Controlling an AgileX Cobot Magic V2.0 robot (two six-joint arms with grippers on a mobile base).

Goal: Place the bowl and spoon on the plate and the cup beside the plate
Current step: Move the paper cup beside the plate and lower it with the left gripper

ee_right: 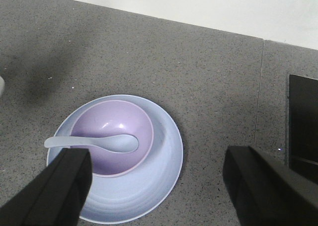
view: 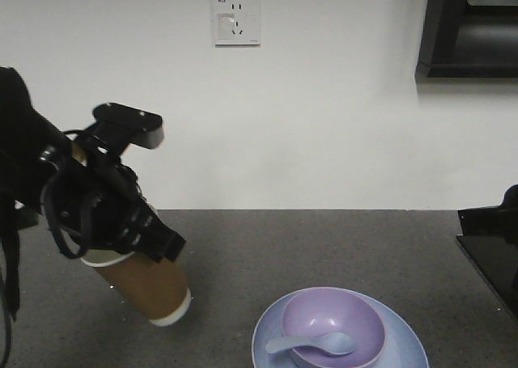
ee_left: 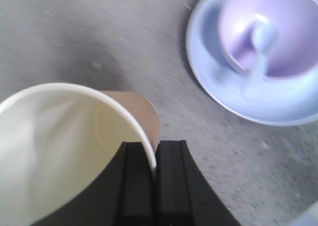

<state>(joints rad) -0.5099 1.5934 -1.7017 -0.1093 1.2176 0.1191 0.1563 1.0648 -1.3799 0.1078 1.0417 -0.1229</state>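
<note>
**A:** Where's the cup (view: pixel 150 283)?

**B:** On the left, tilted, with its base apparently off the table (view: pixel 324 247). The left gripper (ee_left: pixel 154 181) is clamped on its rim, one finger inside and one outside.

**A:** How should it be set down?

**B:** I'd level it first, then lower it flat just beside the plate (view: pixel 405 344) without touching it, then release.

**A:** And the rest?

**B:** The bowl (view: pixel 332 319) sits on the plate, with the spoon (view: pixel 312 344) in it. The right gripper (ee_right: pixel 161 186) hangs off to their right, fingers wide apart, holding nothing.
</note>
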